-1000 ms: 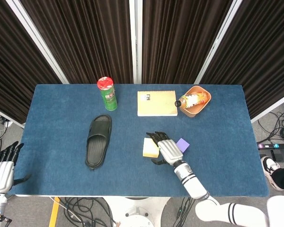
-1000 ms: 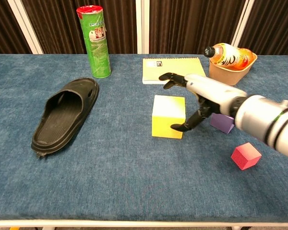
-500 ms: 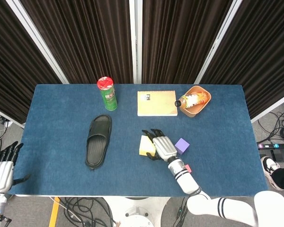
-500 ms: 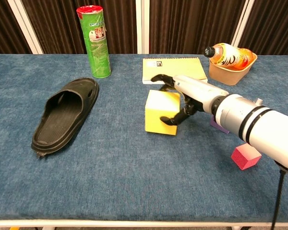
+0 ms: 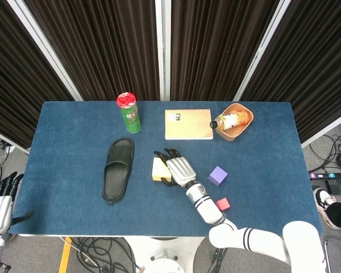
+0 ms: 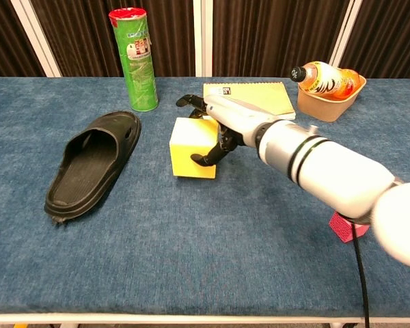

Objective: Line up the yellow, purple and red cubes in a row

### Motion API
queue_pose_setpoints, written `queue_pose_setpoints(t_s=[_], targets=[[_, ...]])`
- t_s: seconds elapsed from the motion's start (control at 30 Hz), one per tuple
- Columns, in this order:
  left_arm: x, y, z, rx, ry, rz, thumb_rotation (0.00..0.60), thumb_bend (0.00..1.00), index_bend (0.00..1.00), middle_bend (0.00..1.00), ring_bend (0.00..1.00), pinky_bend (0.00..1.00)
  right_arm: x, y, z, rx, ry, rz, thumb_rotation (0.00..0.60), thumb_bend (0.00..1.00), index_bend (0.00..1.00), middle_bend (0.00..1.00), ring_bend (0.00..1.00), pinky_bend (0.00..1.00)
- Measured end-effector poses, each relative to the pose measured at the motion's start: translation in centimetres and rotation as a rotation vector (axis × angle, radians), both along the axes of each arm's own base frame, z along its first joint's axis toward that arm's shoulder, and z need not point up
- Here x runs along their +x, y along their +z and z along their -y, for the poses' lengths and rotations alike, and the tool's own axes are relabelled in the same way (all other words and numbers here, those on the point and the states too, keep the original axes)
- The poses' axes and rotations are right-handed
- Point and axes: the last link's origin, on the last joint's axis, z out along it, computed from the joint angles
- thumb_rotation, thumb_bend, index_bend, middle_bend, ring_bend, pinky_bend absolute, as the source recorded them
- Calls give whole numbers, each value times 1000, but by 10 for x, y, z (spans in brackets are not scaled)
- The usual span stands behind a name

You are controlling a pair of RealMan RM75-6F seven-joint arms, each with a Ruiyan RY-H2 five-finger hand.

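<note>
The yellow cube [image 5: 157,169] [image 6: 190,149] sits on the blue table mid-way, just right of the slipper. My right hand [image 5: 177,169] [image 6: 217,124] grips it, fingers over its top and thumb on its near side. The purple cube [image 5: 217,176] lies to the right of that hand; in the chest view my forearm hides it. The red cube [image 5: 222,203] [image 6: 342,227] lies near the front edge, partly behind my arm in the chest view. My left hand [image 5: 0,200] hangs off the table's left front corner, fingers apart and empty.
A black slipper [image 5: 118,169] [image 6: 89,164] lies left of the yellow cube. At the back stand a green can [image 5: 129,112] [image 6: 133,58], a yellow notebook [image 5: 187,123] [image 6: 249,92] and a bowl [image 5: 238,122] [image 6: 324,106] holding a bottle.
My right hand has carried the yellow cube leftward, away from the purple and red cubes and toward the slipper. The left hand has stayed off the table.
</note>
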Motion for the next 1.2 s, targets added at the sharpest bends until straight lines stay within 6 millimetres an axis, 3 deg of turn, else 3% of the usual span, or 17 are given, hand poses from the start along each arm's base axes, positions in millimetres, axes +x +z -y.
queue_pose_setpoints(t_s=[0.1,0.27,0.5,0.7,0.93,1.03,1.2], targets=[[-1,0,1,0,4,-2,600,59,135,156,107,157,4,-9,6,-7,-2,-17,600,318,76,254,2,0],[-1,0,2,1,7,-3,600,59,135,156,107,157,4,-15,6,13,4,-44,600,232,0,55,0,0],[1,1,0,8,-6,-4,600,59,135,156,107,157,-6,10,3,-10,9,-31,600,169,0,0,0,0],[2,2,1,9,-10,-4,600,59,135,156,107,157,-47,67,7,-87,26,-104,600,168,0,45,0,0],[7,1,-1,10,-24,-4,600,59,135,156,107,157,-115,142,-4,-123,52,-334,600,168,77,51,0,0],[9,1,-2,10,-29,-6,600,59,135,156,107,157,-141,153,-17,-79,54,-427,600,167,83,50,0,0],[10,3,0,16,-23,-10,600,59,135,156,107,157,-162,153,-22,-39,63,-491,600,159,83,50,0,0]])
